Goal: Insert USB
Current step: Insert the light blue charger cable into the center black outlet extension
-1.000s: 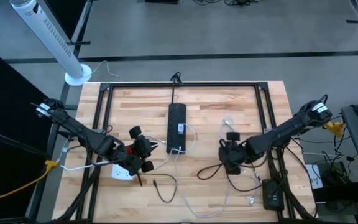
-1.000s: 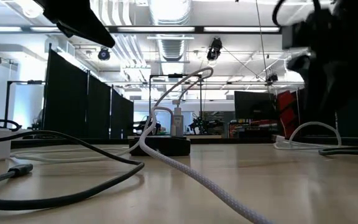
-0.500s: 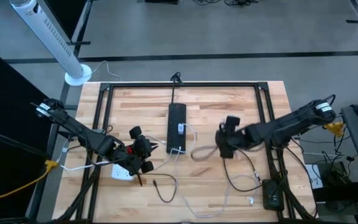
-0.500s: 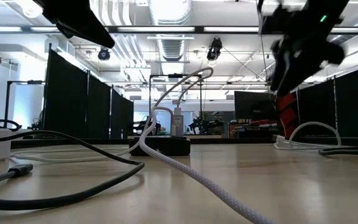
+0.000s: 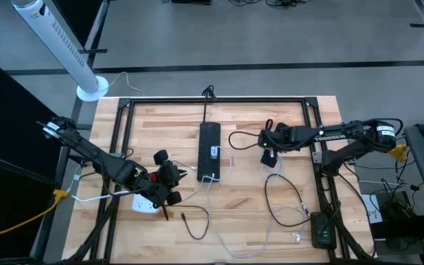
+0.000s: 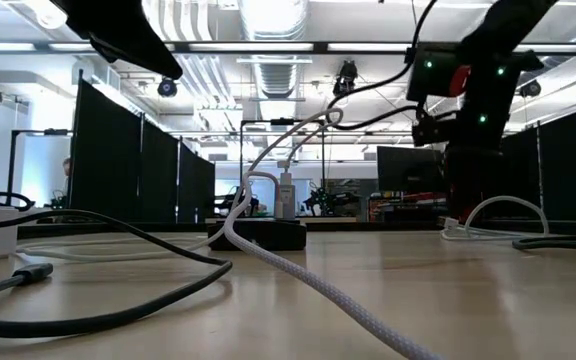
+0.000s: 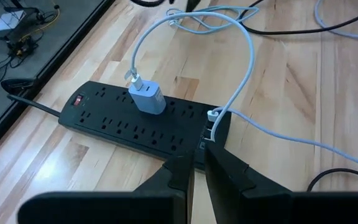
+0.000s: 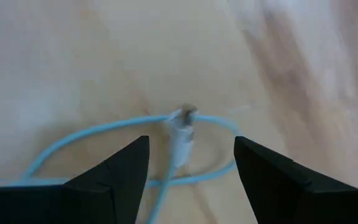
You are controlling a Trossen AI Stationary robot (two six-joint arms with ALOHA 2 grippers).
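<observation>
A black power strip (image 5: 209,151) lies across the table's middle, a white charger (image 7: 146,98) plugged into its top. A white cable (image 7: 213,116) is plugged into the strip's near end. My right gripper (image 5: 269,149) hovers open to the strip's right. A pale cable's USB plug (image 8: 180,134) lies on the wood below, between its fingers, untouched. A dark cable loop (image 5: 243,137) sticks out from the right hand; where it is caught is hidden. My left gripper (image 7: 199,177) is shut, just near-left of the strip's near end, pointing at it.
A white adapter box (image 5: 144,204) lies under the left arm. A black cable end (image 5: 185,216) and loose dark and white cables (image 5: 285,202) trail over the near half. A black box (image 5: 320,230) sits at the near right. The far half of the wood is mostly bare.
My right gripper has swung from the table's near middle toward the far edge, sinking a little and rolling, and now hangs over the pale USB plug. The dark cable loop has gone along with it, from beside the strip's near end to the strip's far right.
</observation>
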